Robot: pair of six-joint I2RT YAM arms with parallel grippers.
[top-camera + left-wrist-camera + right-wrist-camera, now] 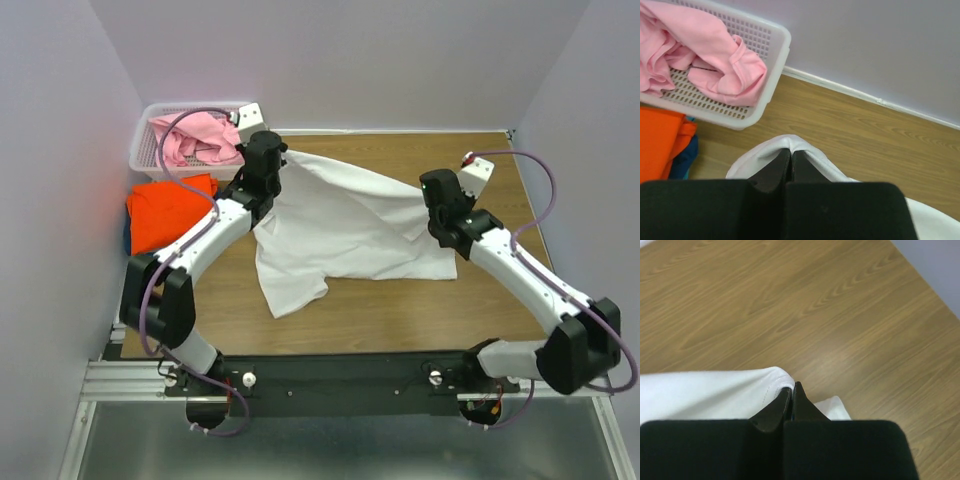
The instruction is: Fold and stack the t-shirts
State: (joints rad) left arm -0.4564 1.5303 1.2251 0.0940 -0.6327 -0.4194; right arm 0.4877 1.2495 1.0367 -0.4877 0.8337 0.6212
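A white t-shirt (340, 225) hangs stretched between both arms above the wooden table, its lower part trailing on the wood. My left gripper (283, 158) is shut on its far left edge, and white cloth (790, 142) wraps over the closed fingertips. My right gripper (428, 192) is shut on the hemmed right edge (775, 377). A pink t-shirt (200, 138) lies crumpled in the white basket (145, 135). An orange t-shirt (165, 210) lies folded at the left edge, with a sliver of teal cloth (685, 160) under it.
The white lattice basket (767, 82) stands in the far left corner against the back wall. Walls close in the table at the back, left and right. Bare wood (400, 315) shows in front of the white shirt.
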